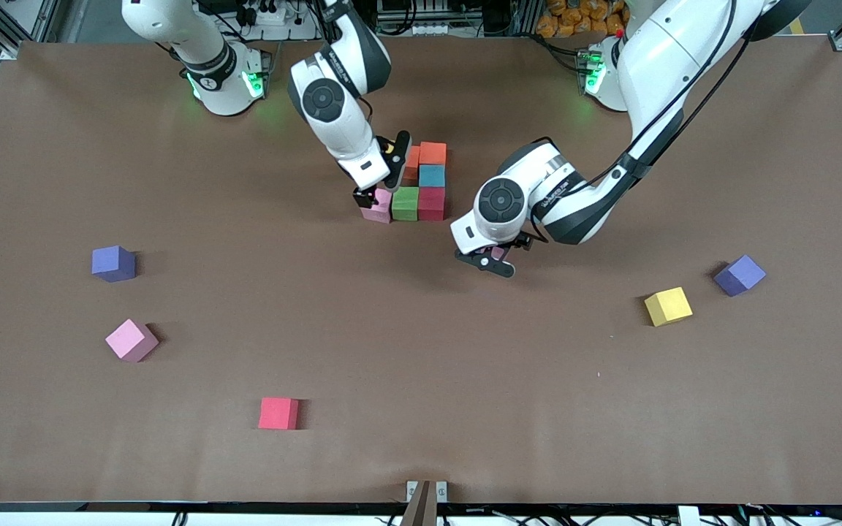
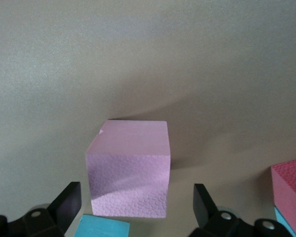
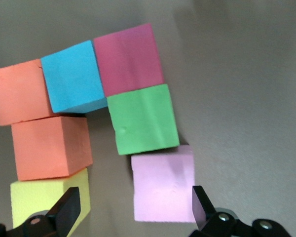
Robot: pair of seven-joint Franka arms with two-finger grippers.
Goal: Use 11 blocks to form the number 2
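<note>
A lone red block sits closest to the front camera on the brown desk, toward the right arm's end. Farther back on that end are a stray pink block and a purple cube. At the left arm's end, a yellow block lies just beside another purple cube.

Mid-desk, the number 2 is only partly built: two orange blocks in the row nearest the bases, with a yellow one next to them, seen from the right wrist; a light blue block below, then a row of red, green and pink set edge to edge.

The right claw is well above that pink block and the yellow one, fingers spread, not pinching.

The left claw hangs low over the desk just nearer the camera than the digit, fingers spread wide around another pink block that rests on the desk.
</note>
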